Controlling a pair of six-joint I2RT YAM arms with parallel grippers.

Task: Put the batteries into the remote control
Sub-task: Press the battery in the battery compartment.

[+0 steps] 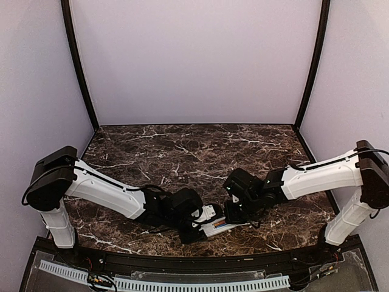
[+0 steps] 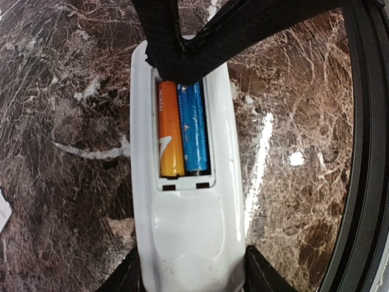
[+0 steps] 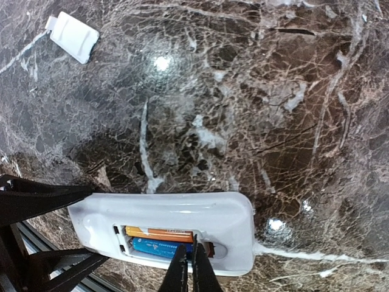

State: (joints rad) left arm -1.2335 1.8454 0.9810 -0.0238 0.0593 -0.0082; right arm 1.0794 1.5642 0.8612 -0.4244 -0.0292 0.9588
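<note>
The white remote control [image 2: 188, 231] lies back up near the table's front edge, its battery compartment open. The orange-red battery [image 2: 169, 131] and the bluish battery [image 2: 194, 128] lie side by side inside it. My left gripper [image 2: 191, 274] is shut on the remote's end, one finger on each long side. My right gripper [image 3: 191, 255] is shut, and its tips touch down on the far end of the batteries [image 3: 159, 248] in the remote [image 3: 200, 210]. In the top view the remote [image 1: 219, 227] sits between the two grippers.
A small white battery cover [image 3: 73, 36] lies loose on the dark marble table [image 3: 255, 97], away from the remote. The black front rail of the table [image 2: 364, 152] runs close beside the remote. My left gripper's black fingers [image 3: 36, 201] show at the remote's end.
</note>
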